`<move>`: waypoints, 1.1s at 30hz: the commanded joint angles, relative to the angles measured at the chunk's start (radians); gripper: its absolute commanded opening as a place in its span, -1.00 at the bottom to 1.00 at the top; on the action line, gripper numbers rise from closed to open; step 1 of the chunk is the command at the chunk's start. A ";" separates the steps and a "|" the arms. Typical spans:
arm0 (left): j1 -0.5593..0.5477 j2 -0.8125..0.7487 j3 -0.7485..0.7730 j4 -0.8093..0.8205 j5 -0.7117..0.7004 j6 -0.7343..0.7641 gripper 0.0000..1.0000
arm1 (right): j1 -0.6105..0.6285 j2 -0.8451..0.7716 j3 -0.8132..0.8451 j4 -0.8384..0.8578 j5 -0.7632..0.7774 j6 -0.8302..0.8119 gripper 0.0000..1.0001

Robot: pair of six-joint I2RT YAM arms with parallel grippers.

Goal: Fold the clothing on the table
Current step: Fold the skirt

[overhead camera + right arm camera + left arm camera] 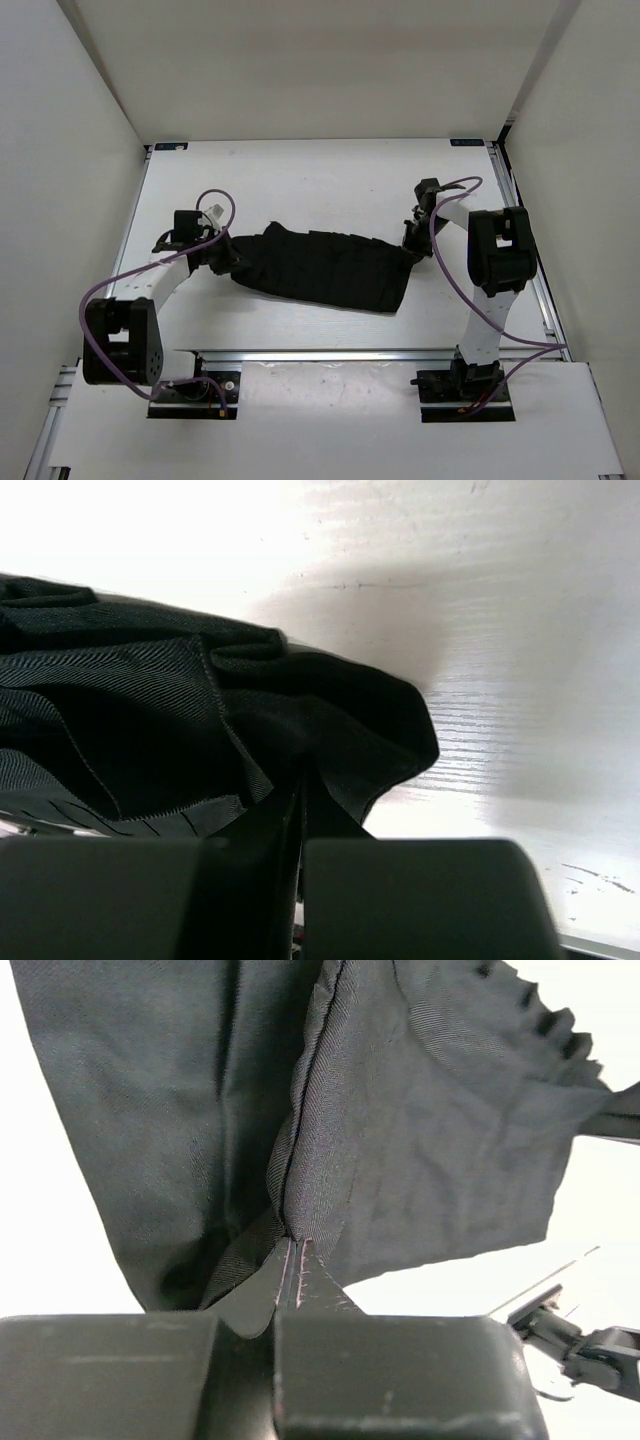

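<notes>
On the table (300,175), the clothing (320,270) lies stretched between the arms; left gripper (225,256) and right gripper (412,245) each clamp an end edge. Soft, light, limp fabric, likely to sag: best held at corners.

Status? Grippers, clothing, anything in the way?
Left gripper shut on clothing, left end. Right gripper shut on right end. Clothing spans between them over table. No obstacle seen.

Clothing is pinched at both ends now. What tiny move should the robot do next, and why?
Probably draw the left end outward and lower it, right end held still. The left gripper and right gripper are each shut on an edge of the clothing, which lies stretched across the table, so this lays it flat for folding.
</notes>
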 commanded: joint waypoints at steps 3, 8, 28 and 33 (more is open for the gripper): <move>0.007 -0.080 -0.012 0.002 0.086 -0.040 -1.00 | -0.011 0.049 0.001 -0.038 0.056 -0.023 -1.00; 0.005 -0.117 -0.051 -0.022 0.081 -0.039 -1.00 | -0.024 0.059 0.005 -0.043 0.067 -0.026 -1.00; 0.031 -0.214 -0.060 -0.199 -0.132 -0.043 -1.00 | -0.038 0.105 0.050 -0.086 0.099 -0.012 -1.00; 0.034 -0.241 -0.045 -0.254 -0.229 -0.045 -1.00 | -0.050 0.099 0.044 -0.089 0.106 -0.015 -1.00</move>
